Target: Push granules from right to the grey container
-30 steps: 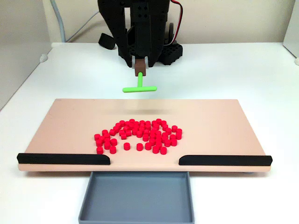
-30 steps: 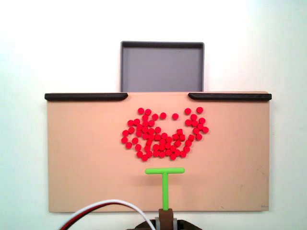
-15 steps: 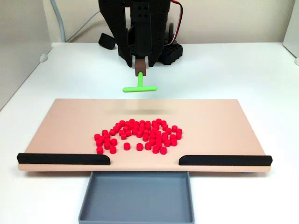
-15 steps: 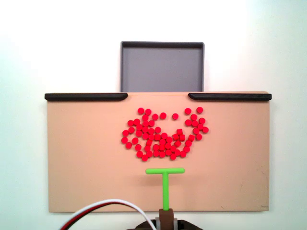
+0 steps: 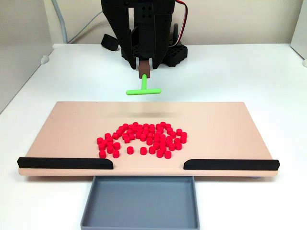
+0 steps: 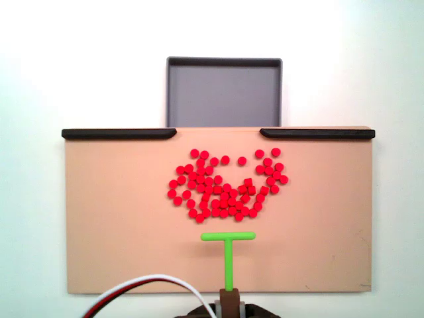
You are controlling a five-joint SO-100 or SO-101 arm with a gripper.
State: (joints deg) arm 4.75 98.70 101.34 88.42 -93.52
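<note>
1. Nothing was seen to have shifted since the earlier frames.
2. The granules, small matte red cylinders, were clustered mid-board on the smooth tan board, just ahead of the green T-shaped pusher.
3. The grey container, shallow and low-walled, was set against the gap between two black strips.
4. The gripper was plain to make out; it was nearly shut, holding the pusher by its brown block.

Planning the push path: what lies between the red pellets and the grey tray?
In both fixed views, bare board, then the open gap between two black strips.
</note>
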